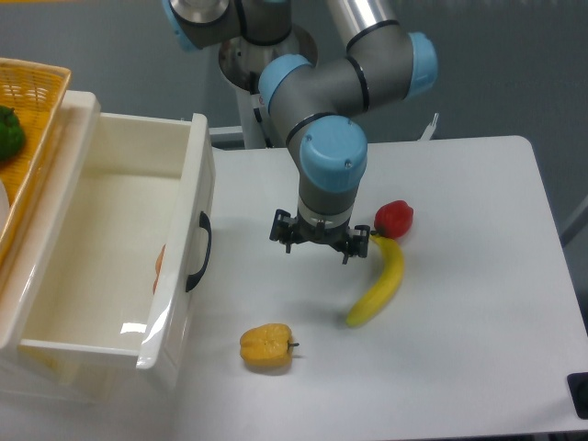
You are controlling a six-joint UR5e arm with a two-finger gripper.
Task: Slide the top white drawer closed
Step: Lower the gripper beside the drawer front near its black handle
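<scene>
The gripper hangs with fingers spread wide, empty; the top white drawer stands pulled out to its left.

White desk w/ rounded corners, matte top, filling most of view; soft even light, faint shadows only. Behind it, plain grey-blue wall or floor, can't tell which, no windows or doors visible. Same grey-blue showing past desk's right edge and at bottom right. Small dark object clipped at lower right edge, too cut off to identify. White post or bracket rising behind desk's back edge at centre, w/ thin white piece sticking up further right. Bright glare spot on glossy cream surface at lower left, suggesting overhead lighting.
</scene>
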